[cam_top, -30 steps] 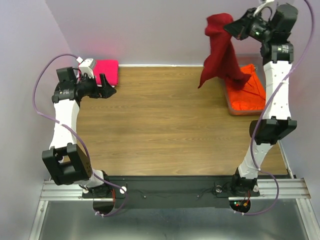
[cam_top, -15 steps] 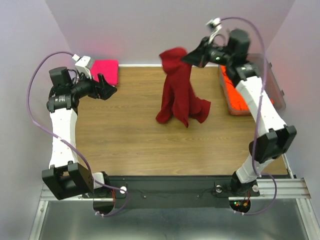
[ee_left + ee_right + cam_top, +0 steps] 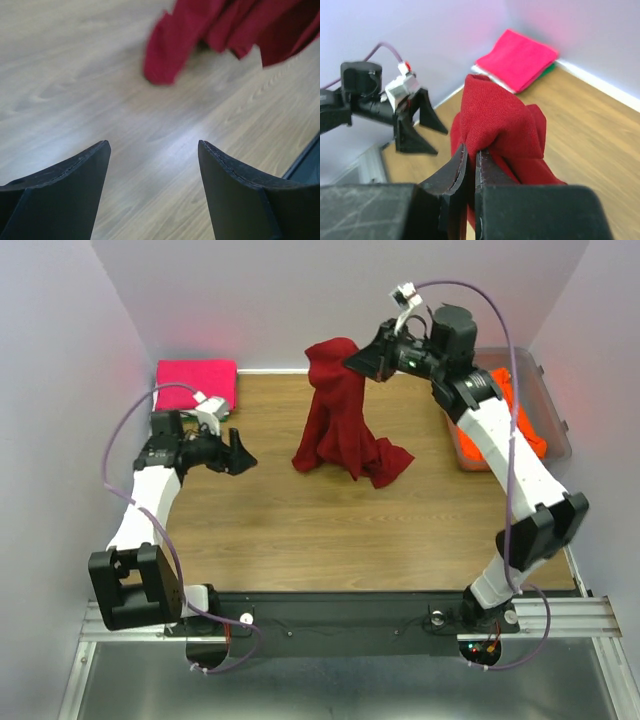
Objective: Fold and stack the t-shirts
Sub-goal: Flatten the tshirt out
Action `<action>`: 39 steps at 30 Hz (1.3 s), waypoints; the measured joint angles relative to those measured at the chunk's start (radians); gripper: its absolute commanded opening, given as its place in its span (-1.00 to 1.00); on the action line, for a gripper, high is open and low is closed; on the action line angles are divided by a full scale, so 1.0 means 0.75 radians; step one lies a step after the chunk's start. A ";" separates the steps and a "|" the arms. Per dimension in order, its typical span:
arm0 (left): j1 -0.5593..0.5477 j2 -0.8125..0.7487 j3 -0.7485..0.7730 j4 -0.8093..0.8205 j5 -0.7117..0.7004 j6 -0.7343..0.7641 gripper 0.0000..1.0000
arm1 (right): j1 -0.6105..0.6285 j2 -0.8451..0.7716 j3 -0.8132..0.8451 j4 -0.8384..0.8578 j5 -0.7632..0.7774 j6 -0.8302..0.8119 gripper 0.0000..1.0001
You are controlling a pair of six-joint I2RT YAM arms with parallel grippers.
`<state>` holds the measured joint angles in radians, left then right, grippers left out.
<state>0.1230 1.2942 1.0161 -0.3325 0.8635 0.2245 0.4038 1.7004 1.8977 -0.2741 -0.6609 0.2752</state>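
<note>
Top external view shows the right fingers (image 3: 360, 360) clenched on a bunched fold of the dark red t-shirt (image 3: 345, 425). They hold it high toward 12 o'clock, so the cloth hangs long and only its lower edge rests on the wooden surface (image 3: 300, 530). I judge the lift is meant to let the shirt fall open before it is laid flat for folding. At 9 o'clock the left fingers (image 3: 240, 452) are spread apart and hold nothing. They point toward 3 o'clock at the hanging hem, probably to catch a free corner. At 2 o'clock the clear plastic tub (image 3: 552, 435) holds the bright orange t-shirt (image 3: 500, 430), crumpled and not yet folded. At 10 o'clock, against the back wall, the hot pink t-shirt (image 3: 195, 382) lies folded on top of a small stack. Right wrist view shows the edge of a green t-shirt (image 3: 547, 66) beneath it.
</note>
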 measured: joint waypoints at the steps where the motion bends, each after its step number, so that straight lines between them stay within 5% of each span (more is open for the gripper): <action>1: -0.030 0.009 -0.022 0.014 -0.025 0.003 0.78 | -0.008 -0.046 -0.054 0.009 0.032 -0.021 -0.99; 12: -0.569 0.415 -0.050 0.371 -0.331 -0.079 0.93 | -0.212 -0.360 -0.509 -0.025 0.145 -0.158 -0.99; 23: -0.638 0.839 0.279 0.537 -0.528 -0.063 0.91 | -0.249 -0.464 -0.592 -0.110 0.203 -0.168 -0.99; 25: -0.665 0.890 0.342 0.549 -0.558 -0.058 0.77 | -0.254 -0.480 -0.605 -0.110 0.214 -0.169 -0.99; 26: -0.687 0.932 0.394 0.548 -0.582 -0.055 0.46 | -0.259 -0.488 -0.619 -0.115 0.219 -0.169 -0.99; 28: -0.708 0.992 0.475 0.544 -0.617 -0.047 -0.33 | -0.262 -0.491 -0.634 -0.120 0.225 -0.170 -0.99; 29: -0.714 1.010 0.504 0.538 -0.631 -0.043 -0.99 | -0.267 -0.490 -0.641 -0.126 0.226 -0.172 -0.99; 34: -0.701 1.000 0.556 0.404 -0.664 -0.003 -1.00 | -0.277 -0.498 -0.649 -0.159 0.231 -0.194 -0.99; 39: -0.560 0.577 0.317 0.216 -0.599 0.056 -1.00 | -0.277 -0.571 -0.671 -0.180 0.174 -0.223 -0.99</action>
<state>-0.2970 1.7267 1.2541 -0.1703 0.4145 0.2665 0.1959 1.2724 1.3945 -0.4088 -0.5301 0.1078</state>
